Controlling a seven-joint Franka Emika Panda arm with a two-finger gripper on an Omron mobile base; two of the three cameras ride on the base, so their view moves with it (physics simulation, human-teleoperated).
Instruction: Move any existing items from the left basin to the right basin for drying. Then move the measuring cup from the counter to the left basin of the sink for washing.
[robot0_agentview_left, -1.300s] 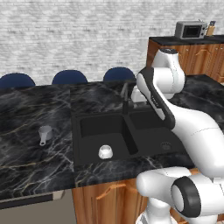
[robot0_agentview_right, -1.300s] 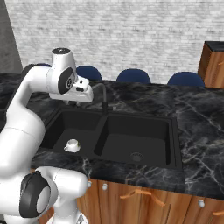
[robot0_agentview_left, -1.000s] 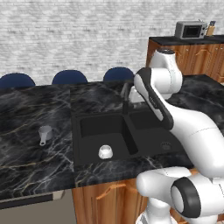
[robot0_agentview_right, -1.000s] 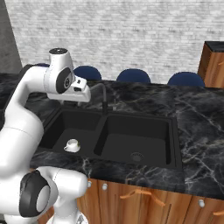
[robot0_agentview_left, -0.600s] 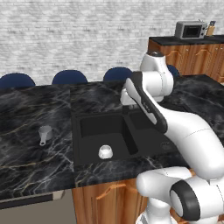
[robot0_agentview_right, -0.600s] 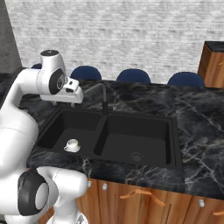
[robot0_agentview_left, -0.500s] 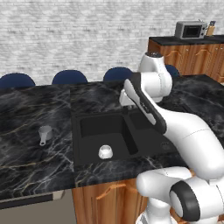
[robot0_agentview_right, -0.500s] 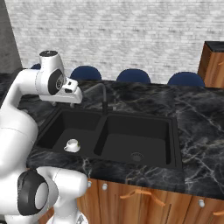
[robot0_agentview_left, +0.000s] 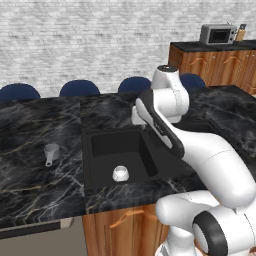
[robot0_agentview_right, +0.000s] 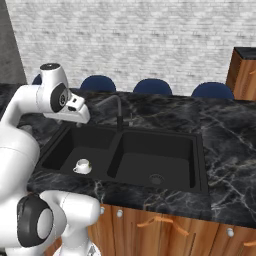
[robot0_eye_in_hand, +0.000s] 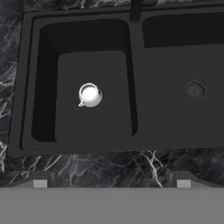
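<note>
Sink (robot0_agentview_right: 202, 165) is black, two basins, set in a dark marbled counter (robot0_agentview_left: 30, 185). Faucet (robot0_agentview_right: 118, 112) stands at the back rim, over the divider between basins.

White cup (robot0_agentview_left: 120, 173) sits upright on the floor of the left basin, roughly centred, touching neither wall. From the right base view the cup (robot0_agentview_right: 82, 166) shows a small handle toward the front-left. In the hand view the cup (robot0_eye_in_hand: 90, 95) is seen from above, open mouth up, handle stub at its lower left.

Right basin holds a drain (robot0_eye_in_hand: 195, 89) near the middle of its floor; same drain (robot0_agentview_right: 156, 178) seen from the right base view.

Measuring cup (robot0_agentview_left: 50, 153), grey metal, stands on the counter left of the sink, well apart from the rim, handle pointing toward the front edge.

Arm is raised over the sink's back-left area. Gripper (robot0_agentview_right: 84, 116) hangs above the left basin, high above the cup, touching nothing. From the left base view the hand (robot0_agentview_left: 136, 116) is mostly hidden behind the forearm. Hand camera looks straight down into both basins; two fingertips (robot0_eye_in_hand: 40, 182) show at the bottom edge, set wide apart with nothing between them, so the pincer is spread.

Blue chair backs (robot0_agentview_right: 152, 86) line the far side of the counter. Microwave (robot0_agentview_left: 218, 34) sits on a wooden cabinet at far right, before a grey brick wall.
</note>
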